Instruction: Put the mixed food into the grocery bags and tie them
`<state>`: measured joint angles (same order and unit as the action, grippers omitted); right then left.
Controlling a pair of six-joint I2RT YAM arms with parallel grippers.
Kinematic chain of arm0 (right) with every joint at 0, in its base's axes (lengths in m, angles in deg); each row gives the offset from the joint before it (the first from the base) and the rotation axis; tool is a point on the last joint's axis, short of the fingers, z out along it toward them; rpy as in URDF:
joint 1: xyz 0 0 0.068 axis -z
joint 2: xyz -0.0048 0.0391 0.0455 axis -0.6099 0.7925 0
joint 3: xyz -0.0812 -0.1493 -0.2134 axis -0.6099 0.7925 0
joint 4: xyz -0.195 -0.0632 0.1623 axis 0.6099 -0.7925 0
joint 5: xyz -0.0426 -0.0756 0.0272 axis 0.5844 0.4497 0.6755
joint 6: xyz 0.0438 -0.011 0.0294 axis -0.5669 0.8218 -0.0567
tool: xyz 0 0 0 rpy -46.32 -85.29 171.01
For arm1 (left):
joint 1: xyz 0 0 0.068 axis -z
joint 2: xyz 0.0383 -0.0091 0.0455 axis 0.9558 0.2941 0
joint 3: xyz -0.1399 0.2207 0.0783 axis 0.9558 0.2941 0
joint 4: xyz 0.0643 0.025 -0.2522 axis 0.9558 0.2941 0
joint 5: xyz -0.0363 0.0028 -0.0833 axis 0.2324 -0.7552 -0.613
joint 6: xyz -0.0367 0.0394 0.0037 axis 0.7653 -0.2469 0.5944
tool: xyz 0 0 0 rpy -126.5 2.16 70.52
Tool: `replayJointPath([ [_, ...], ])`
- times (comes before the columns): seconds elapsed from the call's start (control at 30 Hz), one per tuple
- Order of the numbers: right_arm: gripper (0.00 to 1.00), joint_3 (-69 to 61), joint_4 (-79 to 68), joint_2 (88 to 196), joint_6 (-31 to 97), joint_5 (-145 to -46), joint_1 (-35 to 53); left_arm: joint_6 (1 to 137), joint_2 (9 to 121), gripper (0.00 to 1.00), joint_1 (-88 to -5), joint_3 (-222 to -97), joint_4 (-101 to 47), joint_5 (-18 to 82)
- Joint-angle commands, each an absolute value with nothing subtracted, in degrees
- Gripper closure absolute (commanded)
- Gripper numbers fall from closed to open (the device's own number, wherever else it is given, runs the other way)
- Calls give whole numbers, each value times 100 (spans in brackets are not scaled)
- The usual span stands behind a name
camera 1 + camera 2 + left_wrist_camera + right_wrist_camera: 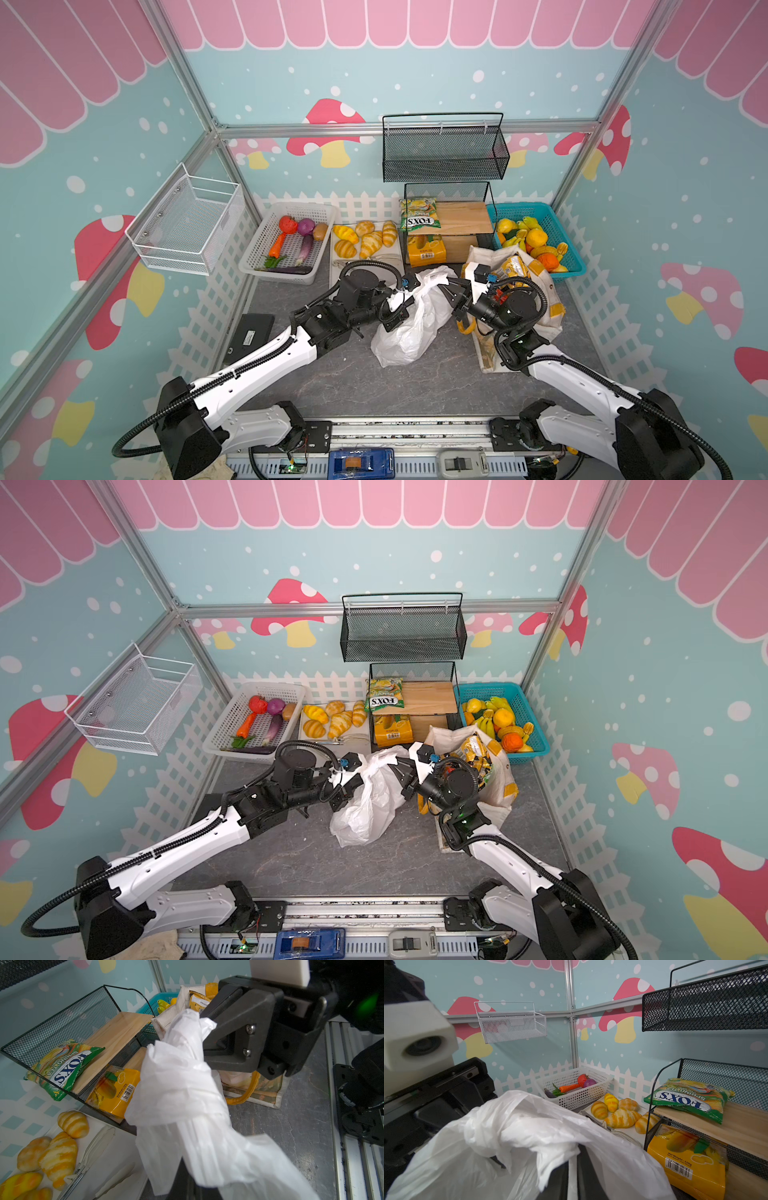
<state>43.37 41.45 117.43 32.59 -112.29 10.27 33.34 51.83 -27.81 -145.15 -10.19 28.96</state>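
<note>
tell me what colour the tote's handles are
Yellow. A handle shows best in the left wrist view.

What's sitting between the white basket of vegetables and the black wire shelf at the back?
A white tray carrying golden bread rolls fills that gap; both top views show it plainly.

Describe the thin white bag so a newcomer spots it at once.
On the grey tabletop, in front of the black mesh shelf, two bags sit side by side. The white plastic bag, nearer the middle, is thin and crinkly, unlike the stiff tote with yellow handles.
</note>
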Motion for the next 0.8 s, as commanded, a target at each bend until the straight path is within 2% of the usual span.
replayJointPath([
  [0.0, 94, 4281, 4420, 11793, 3039, -11243, 1055, 3362, 5179, 100, -2807, -14591, -1048, 2794],
  [0.07, 100, 4307, 4384, 11762, 3020, -11192, 1051, 3360, 5166, 100, -2807, -14590, -1053, 2794],
  [0.23, 100, 4337, 3912, 11541, 3057, -10944, 1051, 3435, 5140, 100, -2807, -14603, -1061, 2911],
  [0.63, 100, 4280, 1696, 10742, 3356, -9737, 1026, 3666, 5078, 100, -2840, -14645, -1076, 3268],
  [0.77, 100, 4315, 1379, 10595, 3386, -9655, 1025, 3730, 5087, 100, -2868, -14658, -1106, 3278],
])
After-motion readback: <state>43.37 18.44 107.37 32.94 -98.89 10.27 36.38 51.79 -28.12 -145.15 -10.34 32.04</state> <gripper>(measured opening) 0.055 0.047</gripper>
